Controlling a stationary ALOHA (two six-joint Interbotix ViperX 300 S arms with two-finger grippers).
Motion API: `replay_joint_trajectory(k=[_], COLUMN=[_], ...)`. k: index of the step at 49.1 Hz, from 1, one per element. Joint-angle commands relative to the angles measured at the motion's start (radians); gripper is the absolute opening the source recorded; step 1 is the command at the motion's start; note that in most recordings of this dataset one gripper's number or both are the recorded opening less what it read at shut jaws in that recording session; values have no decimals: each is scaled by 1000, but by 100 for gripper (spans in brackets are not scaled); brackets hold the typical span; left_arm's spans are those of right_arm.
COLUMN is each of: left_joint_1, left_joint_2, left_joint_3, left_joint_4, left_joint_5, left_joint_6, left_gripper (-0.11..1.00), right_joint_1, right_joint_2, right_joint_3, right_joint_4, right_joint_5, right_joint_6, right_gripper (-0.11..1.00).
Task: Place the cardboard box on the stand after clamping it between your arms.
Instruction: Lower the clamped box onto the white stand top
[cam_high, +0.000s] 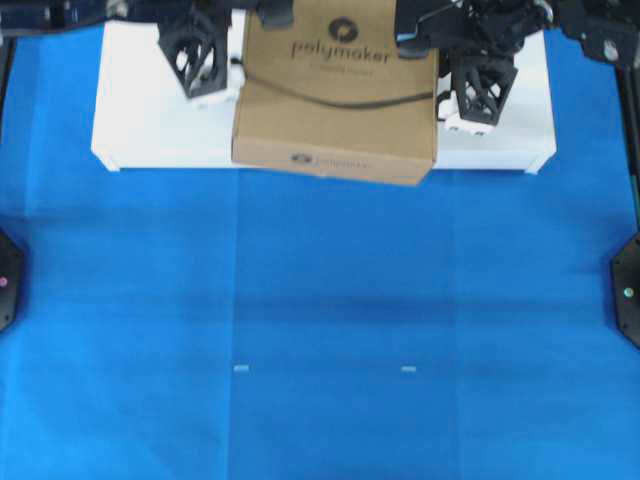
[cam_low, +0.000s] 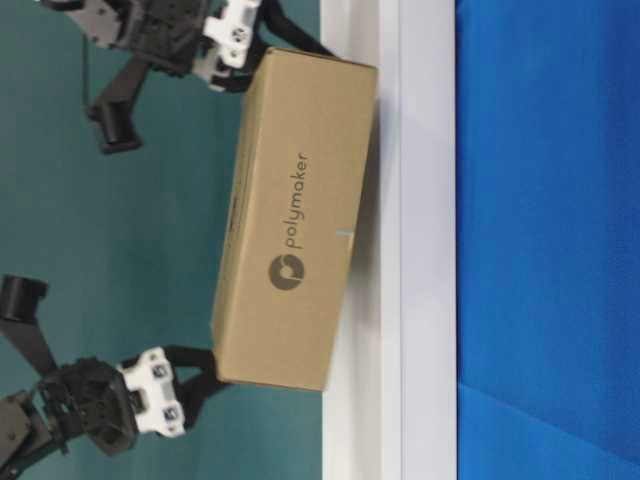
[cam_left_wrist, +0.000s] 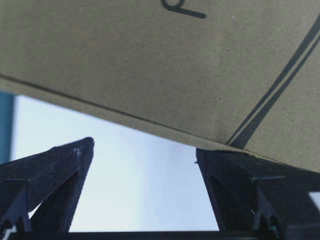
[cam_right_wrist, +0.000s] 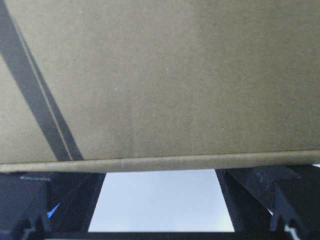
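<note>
Cardboard box (cam_high: 336, 95) is clamped between my grippers over the stand (cam_high: 150, 130), tilted with its left end raised, at the far end of the blue table cover (cam_high: 320, 320). It is roughly at the middle of the stand's width, its printed "polymaker" face upward. Its near edge overhangs the stand's near edge slightly in the overhead view, and the box is a little skewed to the stand. The table-level view shows the box slanted to the white top, with its left end well clear of it, so I judge it not yet set down.

My left gripper (cam_high: 205, 60) presses against the box's left side; its jaws are spread wide and grasp nothing. In the left wrist view my fingers (cam_left_wrist: 55, 170) frame bare white stand surface, with the box's lower edge just ahead of them.

My right gripper (cam_high: 478, 90) presses against the box's right side, jaws likewise spread wide and empty. In its wrist view the box wall fills the frame, with the white stand showing between the fingers.

Assessment: clamping appears done, placing does not. What is left, in my judgement, is to level the box, lower it onto the stand and then draw both arms clear without nudging the box. The overhanging near edge is the one point of concern.
</note>
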Motion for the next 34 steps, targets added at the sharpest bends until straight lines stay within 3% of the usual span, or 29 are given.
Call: replay_joint_trajectory(k=[1,16,34], left_joint_1=[-51,-34,-31], left_joint_2=[12,43,48], left_joint_3=[-130,-110,-20], left_joint_4=[-26,-26,-26], left_joint_5=[-164,-150,-163], left_joint_6=[-18,-26,-28], left_gripper=[81,81,81], right_joint_1=[51,23,11], right_joint_2=[-6,9,11], right_joint_3=[-163,-199,-236], right_joint_4=[103,123,123], right_joint_5=[-117,-114,-112], right_joint_6=[-35,-58,-58], right_gripper=[98,98,98])
